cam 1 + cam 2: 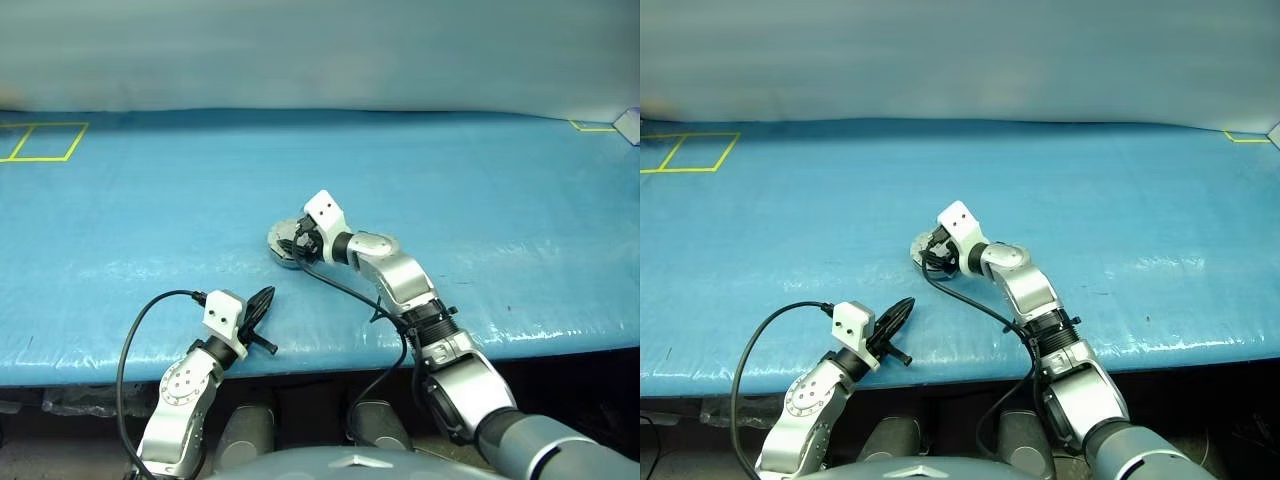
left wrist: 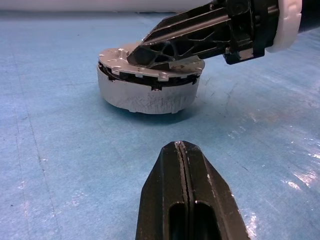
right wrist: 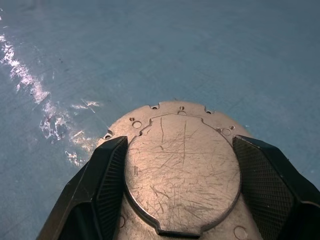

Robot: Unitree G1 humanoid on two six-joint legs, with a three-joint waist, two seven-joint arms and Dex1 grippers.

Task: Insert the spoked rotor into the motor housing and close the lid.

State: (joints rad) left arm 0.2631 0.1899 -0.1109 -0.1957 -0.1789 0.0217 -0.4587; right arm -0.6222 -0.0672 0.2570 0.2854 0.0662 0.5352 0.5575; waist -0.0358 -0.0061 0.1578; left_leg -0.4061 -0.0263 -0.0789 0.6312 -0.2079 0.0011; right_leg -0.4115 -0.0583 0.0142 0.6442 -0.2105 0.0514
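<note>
The grey motor housing (image 2: 145, 97) stands on the blue table, a little past the middle. The silvery lid (image 3: 182, 170) lies on top of it, slightly tilted. In the gap under the lid shows the black rim of the spoked rotor (image 2: 150, 81); its spoked face is hidden. My right gripper (image 3: 181, 142) reaches over the lid from the near right, its fingers (image 3: 107, 175) against either side of the raised centre. My left gripper (image 1: 262, 300) is shut and empty near the front edge, pointing at the housing from a short way off.
Yellow tape marks lie at the table's (image 1: 150, 200) far left (image 1: 40, 140) and far right (image 1: 595, 126) corners. A black cable (image 1: 340, 285) trails from my right wrist across the table toward the front edge. Bare blue surface surrounds the housing.
</note>
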